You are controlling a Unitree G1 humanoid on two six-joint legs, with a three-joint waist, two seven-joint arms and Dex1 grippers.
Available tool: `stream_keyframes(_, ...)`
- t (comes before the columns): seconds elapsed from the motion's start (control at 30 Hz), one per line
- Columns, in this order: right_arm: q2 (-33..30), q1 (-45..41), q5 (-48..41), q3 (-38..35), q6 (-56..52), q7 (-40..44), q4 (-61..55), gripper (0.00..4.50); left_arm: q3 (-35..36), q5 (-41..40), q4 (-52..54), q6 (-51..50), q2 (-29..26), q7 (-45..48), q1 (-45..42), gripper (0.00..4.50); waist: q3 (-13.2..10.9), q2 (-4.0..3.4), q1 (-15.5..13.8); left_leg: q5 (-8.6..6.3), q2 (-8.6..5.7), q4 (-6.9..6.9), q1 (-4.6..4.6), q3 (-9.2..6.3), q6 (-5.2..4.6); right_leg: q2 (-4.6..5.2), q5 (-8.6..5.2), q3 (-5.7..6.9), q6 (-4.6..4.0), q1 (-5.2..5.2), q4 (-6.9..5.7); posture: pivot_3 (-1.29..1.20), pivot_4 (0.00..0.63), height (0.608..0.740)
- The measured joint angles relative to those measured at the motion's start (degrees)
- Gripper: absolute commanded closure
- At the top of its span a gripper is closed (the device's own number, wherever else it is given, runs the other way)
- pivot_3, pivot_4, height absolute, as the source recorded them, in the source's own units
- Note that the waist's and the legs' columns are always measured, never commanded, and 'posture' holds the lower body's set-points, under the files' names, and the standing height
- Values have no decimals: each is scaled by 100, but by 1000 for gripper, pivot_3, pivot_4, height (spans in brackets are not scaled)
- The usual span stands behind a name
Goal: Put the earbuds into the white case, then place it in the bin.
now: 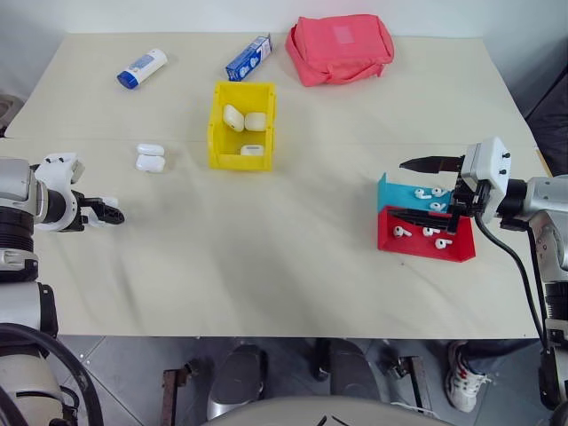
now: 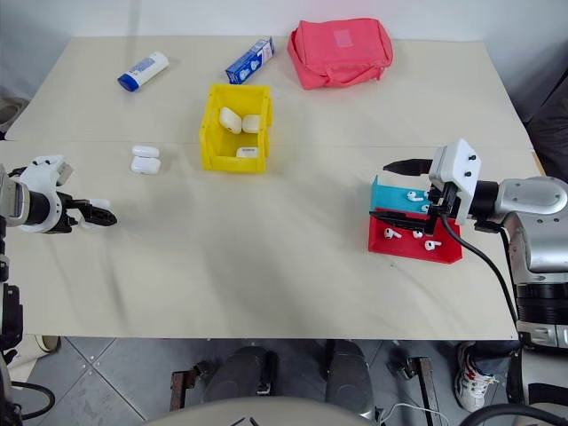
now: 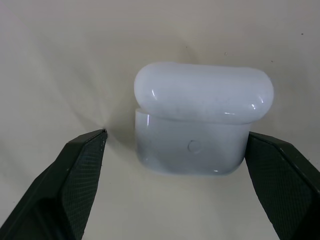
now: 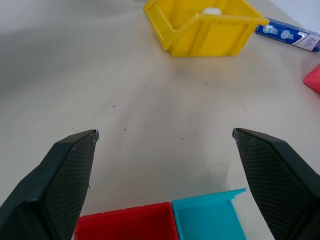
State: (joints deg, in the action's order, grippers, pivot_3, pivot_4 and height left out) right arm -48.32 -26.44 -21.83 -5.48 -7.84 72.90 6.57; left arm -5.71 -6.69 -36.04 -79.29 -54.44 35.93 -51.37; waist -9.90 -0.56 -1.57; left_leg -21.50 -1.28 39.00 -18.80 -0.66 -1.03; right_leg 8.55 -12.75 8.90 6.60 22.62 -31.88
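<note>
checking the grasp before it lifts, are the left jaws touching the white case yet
Cannot tell. In the left wrist view one finger stands clear of the white case; the other sits at its edge, no gap visible.

Bright even overhead light, soft faint shadows, sharp head views, wrist close-up slightly soft

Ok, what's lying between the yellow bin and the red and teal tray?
Nothing; the left eye view shows only bare table between the bin and the tray.
</note>
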Motion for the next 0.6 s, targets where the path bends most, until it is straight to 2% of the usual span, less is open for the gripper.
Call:
stream_keyframes(0.13,-2,-1,11,0,0,-5,0,0,-60,2,165,-120,-7,10,34,1675,0,0,16,-1,2,-1,1,1,1,-1,0,-1,0,0,0,0,150,740)
stream_keyframes(0.33,-56,-28,31,0,-9,-25,23,0,-98,-25,519,-38,-68,114,220,1703,0,1,23,-1,2,-1,2,3,2,-1,0,-4,0,1,1,0,150,740)
stream_keyframes(0.5,-207,-24,12,-76,-115,-93,-66,0,380,-569,2300,1544,-12,777,1182,1703,-13,30,12,-8,8,13,-27,-22,22,3,1,-31,-3,11,12,0,150,740)
stream_keyframes(0.6,-317,101,-18,-235,-176,-158,-264,0,1110,-1148,3296,3003,569,1220,1501,1703,-14,31,-11,-10,7,16,-33,-26,26,6,2,-26,-4,8,23,0,150,740)
